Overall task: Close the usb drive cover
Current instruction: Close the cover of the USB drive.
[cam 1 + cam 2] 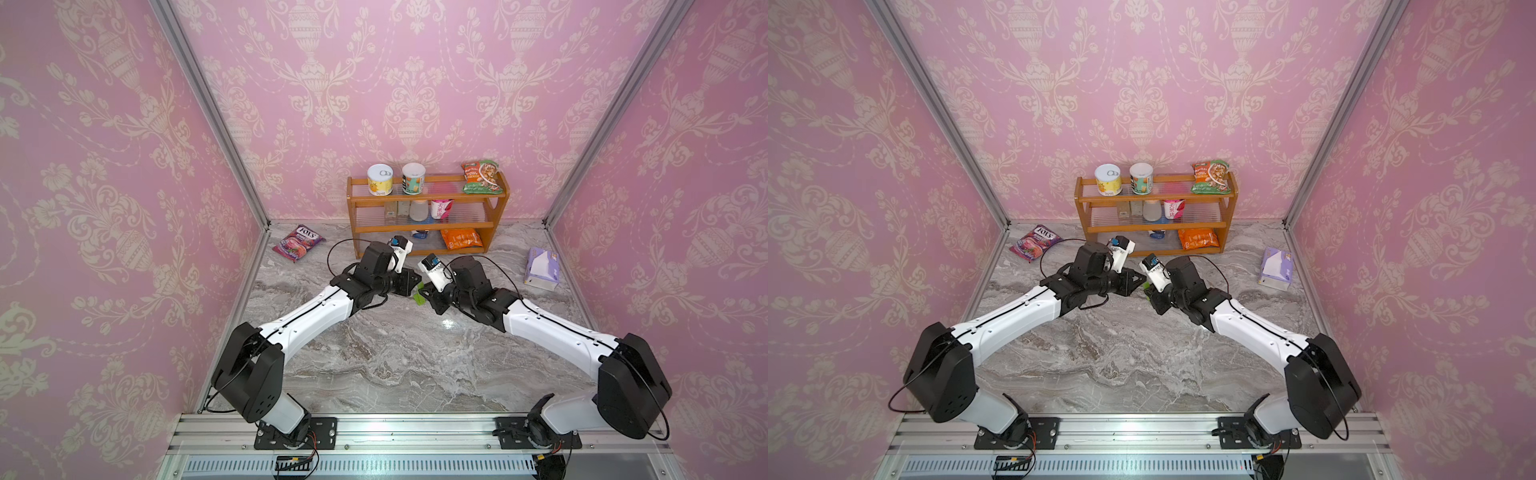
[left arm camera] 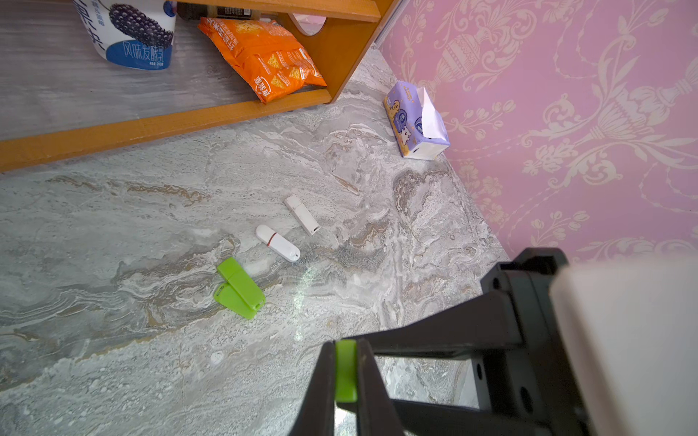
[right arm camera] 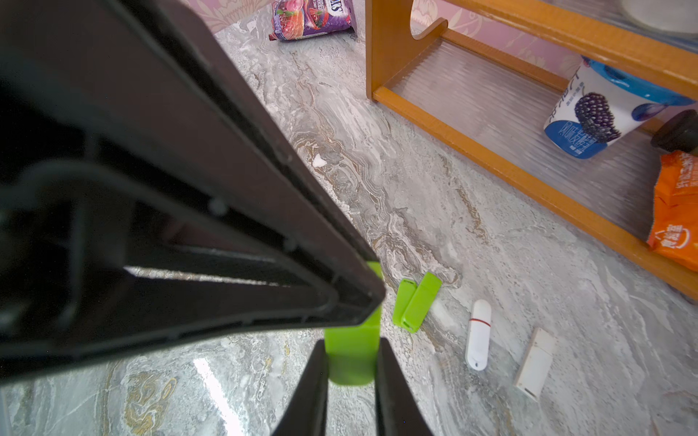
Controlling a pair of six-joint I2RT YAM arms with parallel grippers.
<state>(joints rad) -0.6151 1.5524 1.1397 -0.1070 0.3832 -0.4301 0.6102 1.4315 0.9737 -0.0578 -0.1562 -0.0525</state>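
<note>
Now | left claw [image 2: 345, 351] clamps green cover [image 2: 345, 377] edge-on | right claw [image 3: 352, 343] grips green usb drive [image 3: 353, 362], aloft above tabletop [image 1: 395, 353] | we judge long axis runs claw to claw, tips nearly meeting; push along it.

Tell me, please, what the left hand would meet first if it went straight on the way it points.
Probably the right hand: the left hand faces it tip to tip, both shut on the bright green plastic USB drive between them.

At the centre of both top views we see only a green sliver of the usb drive [image 1: 418, 298] — the left gripper [image 1: 417, 281] and right gripper [image 1: 428, 294] hide the rest.
</note>
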